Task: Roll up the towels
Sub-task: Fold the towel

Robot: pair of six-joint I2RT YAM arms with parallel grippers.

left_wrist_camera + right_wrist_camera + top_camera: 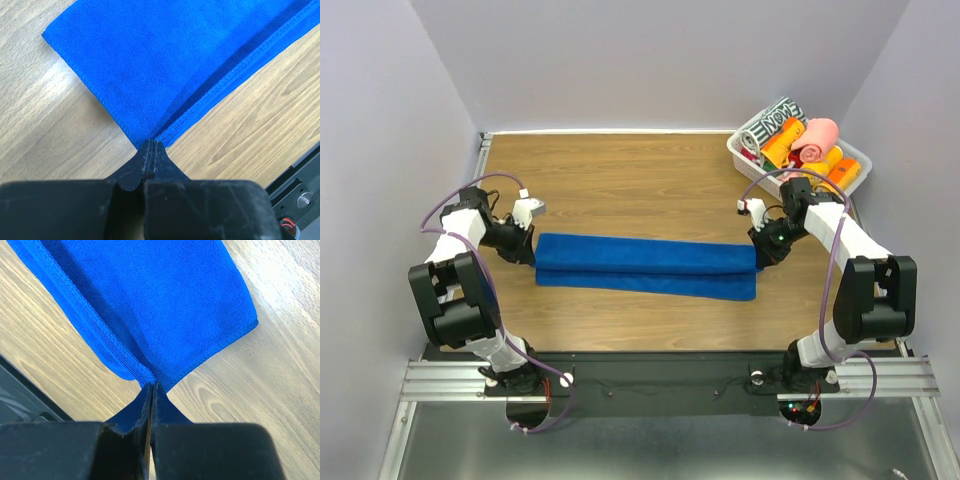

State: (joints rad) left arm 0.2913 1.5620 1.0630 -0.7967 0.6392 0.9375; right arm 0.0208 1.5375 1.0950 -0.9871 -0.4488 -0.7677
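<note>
A royal blue towel [645,266] lies folded lengthwise into a long band across the middle of the wooden table. My left gripper [529,252] is shut on its left end; in the left wrist view the closed jaws pinch the corner of the blue towel [165,70] at my gripper [151,143]. At the right end my right gripper [758,257] is also shut, and the right wrist view shows the blue towel [145,300] gathered into my gripper [151,385]. A salmon pink towel [815,139] sits rolled in the white bin.
A white bin [744,159] at the back right corner holds orange rolls [782,147] and a black-and-white patterned roll [770,124]. Bare wood stretches behind the towel. Grey walls close in on three sides, and a black rail [660,370] runs along the near edge.
</note>
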